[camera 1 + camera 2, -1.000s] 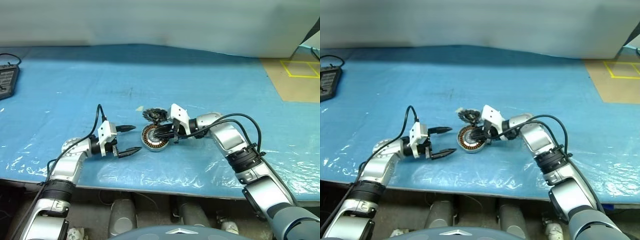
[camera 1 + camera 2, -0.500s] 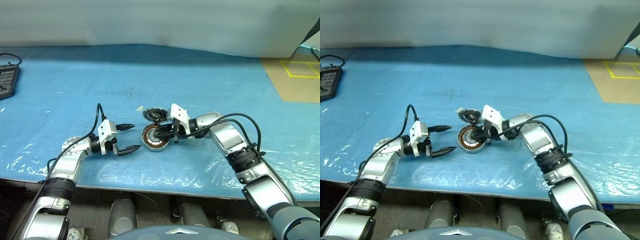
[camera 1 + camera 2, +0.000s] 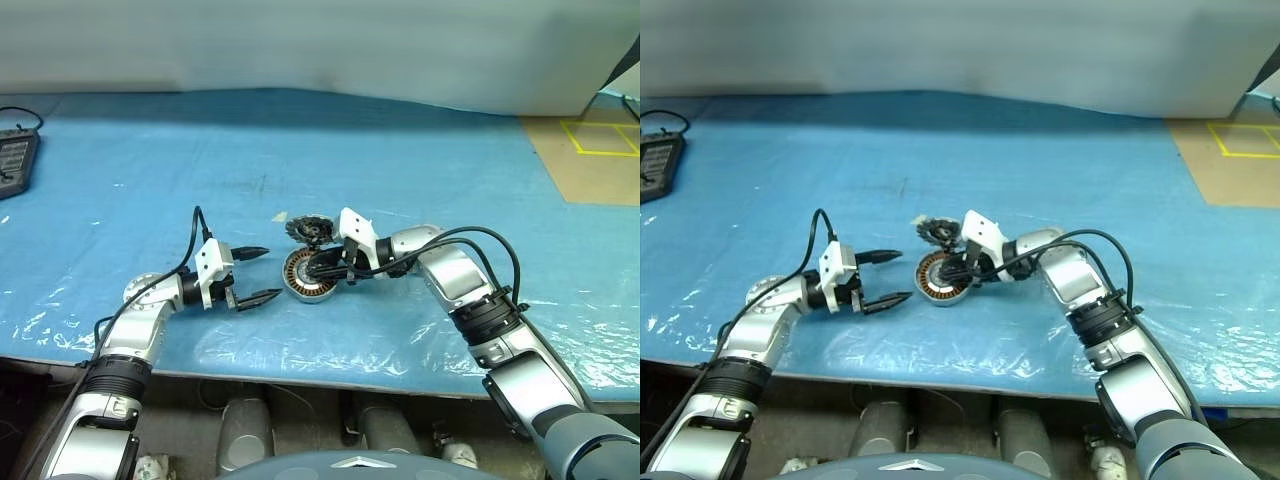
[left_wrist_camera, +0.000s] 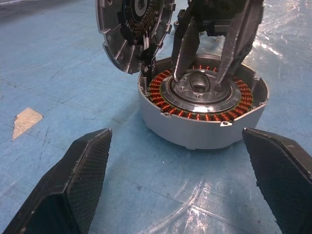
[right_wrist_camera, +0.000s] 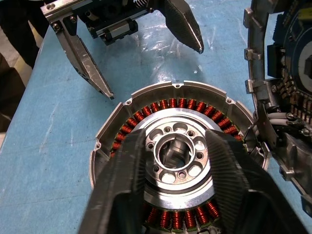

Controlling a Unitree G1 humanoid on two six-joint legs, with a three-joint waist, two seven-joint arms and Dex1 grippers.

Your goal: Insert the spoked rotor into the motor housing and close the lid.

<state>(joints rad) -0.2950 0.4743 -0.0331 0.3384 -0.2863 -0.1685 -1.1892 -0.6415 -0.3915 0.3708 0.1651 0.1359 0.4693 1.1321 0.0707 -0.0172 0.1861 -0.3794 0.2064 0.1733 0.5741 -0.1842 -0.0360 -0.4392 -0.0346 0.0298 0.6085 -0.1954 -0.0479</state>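
Note:
The motor housing [image 3: 304, 279] lies on the blue table cover, its copper windings ringing a silver centre [image 5: 176, 155]. The lid [image 4: 134, 34] stands upright at the housing's far rim, its inner face showing dark parts. My right gripper [image 5: 176, 141] reaches into the housing from the right, open, one finger on each side of the central hub and nothing held between them. My left gripper [image 3: 268, 273] hovers open just left of the housing, apart from it. The spoked rotor is hidden or out of view.
A blue plastic sheet [image 3: 420, 170] covers the table up to its front edge near me. At the far left edge lies a dark device with a cable [image 3: 12, 158]. Brown table top with yellow tape [image 3: 598, 150] shows at the right.
The right gripper's fingers have spread apart over the housing's centre. Both arms have stayed where they were.

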